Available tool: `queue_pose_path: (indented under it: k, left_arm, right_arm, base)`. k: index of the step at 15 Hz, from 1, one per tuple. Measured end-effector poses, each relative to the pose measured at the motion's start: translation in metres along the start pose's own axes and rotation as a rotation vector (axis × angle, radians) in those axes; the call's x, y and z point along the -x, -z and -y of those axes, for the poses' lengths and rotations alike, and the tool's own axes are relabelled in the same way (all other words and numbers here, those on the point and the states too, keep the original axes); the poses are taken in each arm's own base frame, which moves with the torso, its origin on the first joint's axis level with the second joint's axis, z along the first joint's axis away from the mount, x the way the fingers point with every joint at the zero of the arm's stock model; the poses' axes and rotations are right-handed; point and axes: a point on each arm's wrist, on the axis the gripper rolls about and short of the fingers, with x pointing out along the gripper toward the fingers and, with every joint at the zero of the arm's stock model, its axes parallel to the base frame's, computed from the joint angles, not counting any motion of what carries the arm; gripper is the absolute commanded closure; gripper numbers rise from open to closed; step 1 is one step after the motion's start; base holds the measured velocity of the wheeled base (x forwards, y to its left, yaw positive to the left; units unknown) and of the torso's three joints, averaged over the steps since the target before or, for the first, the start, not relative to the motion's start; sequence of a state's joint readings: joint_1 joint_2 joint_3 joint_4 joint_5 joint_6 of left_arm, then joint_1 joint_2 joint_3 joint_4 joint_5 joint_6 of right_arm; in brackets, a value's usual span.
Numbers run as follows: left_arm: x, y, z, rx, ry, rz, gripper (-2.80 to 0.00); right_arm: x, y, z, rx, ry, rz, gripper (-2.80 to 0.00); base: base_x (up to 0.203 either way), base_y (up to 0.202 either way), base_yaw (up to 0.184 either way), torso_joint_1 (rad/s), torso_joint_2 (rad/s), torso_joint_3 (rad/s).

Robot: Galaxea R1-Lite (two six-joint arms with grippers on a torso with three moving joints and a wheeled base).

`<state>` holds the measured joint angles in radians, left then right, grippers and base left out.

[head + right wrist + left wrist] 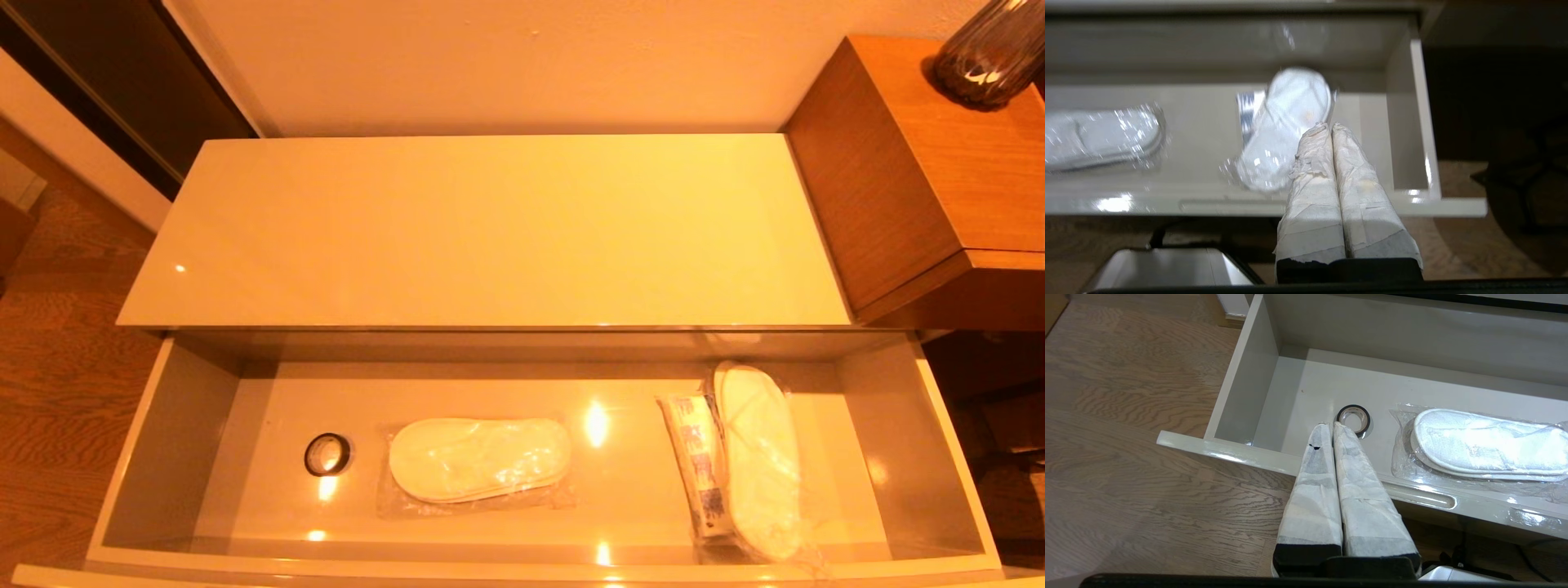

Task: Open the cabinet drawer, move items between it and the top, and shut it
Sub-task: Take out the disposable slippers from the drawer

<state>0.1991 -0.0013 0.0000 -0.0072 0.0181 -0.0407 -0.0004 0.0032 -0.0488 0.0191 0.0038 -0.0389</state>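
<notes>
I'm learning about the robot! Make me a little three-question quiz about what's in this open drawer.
1. True or false: the glossy cream-beige cabinet drawer is open.
2. Which item lies nearest the drawer's left end? A) small black tape ring B) oblong white packet with blue print C) dark vase
3. How many clear plastic bags of flat white slippers lie in the drawer?

Key: 1 true. 2 A. 3 two. Both the left gripper and right gripper are shut, holding nothing.
</notes>
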Motion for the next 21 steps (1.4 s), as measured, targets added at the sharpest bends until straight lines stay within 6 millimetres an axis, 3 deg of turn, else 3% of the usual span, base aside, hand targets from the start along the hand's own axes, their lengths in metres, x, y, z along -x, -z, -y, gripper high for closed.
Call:
queue_pose_path:
  k: [2, 4, 6, 9, 11, 13, 16, 18, 21]
  left_arm:
    - [0.0, 0.0, 0.0, 0.0, 0.0, 0.0, 0.0]
    - [0.0, 0.0, 0.0, 0.0, 0.0, 0.0, 0.0]
    - [0.0, 0.0, 0.0, 0.0, 0.0, 0.0, 0.0]
    - [0.0, 0.0, 0.0, 0.0, 0.0, 0.0, 0.0]
    - [0.0, 0.0, 0.0, 0.0, 0.0, 0.0, 0.0]
    - [0.0, 0.0, 0.0, 0.0, 0.001, 0.0, 0.0]
    - [0.0, 0.0, 0.0, 0.0, 0.0, 0.0, 0.0]
    - [0.0, 0.0, 0.0, 0.0, 0.0, 0.0, 0.0]
    - [0.0, 0.0, 0.0, 0.0, 0.0, 0.0, 0.0]
  right_arm:
    - [0.01, -0.039, 0.001, 0.0, -0.001, 0.054, 0.0]
    - [0.024, -0.096, 0.004, 0.004, -0.007, 0.094, 0.0]
    - [0.023, -0.131, 0.005, 0.037, 0.002, -0.021, 0.0]
    - [-0.009, -0.136, 0.006, 0.137, -0.005, -0.396, 0.0]
    - [-0.054, -0.142, 0.005, 0.156, -0.078, -0.516, 0.0]
    - [-0.112, -0.145, 0.004, 0.159, -0.128, -0.579, 0.0]
    - [-0.18, -0.134, -0.006, 0.193, -0.178, -0.741, 0.0]
    - [-0.2, -0.122, -0.023, 0.25, -0.194, -0.86, 0.0]
    - [-0.205, -0.112, -0.051, 0.323, -0.162, -0.961, 0.0]
  base:
    - [0.0, 0.0, 0.0, 0.0, 0.0, 0.0]
    - [0.0, 0.0, 0.0, 0.0, 0.0, 0.0]
    - [0.0, 0.0, 0.0, 0.0, 0.0, 0.0]
    - [0.0, 0.0, 0.0, 0.0, 0.0, 0.0]
    - [0.0, 0.0, 0.0, 0.0, 0.0, 0.0]
    - [0.0, 0.0, 0.0, 0.0, 0.0, 0.0]
    - [0.0, 0.0, 0.0, 0.0, 0.0, 0.0]
    - [0.0, 0.0, 0.0, 0.0, 0.0, 0.0]
    - [0.0, 0.0, 0.0, 0.0, 0.0, 0.0]
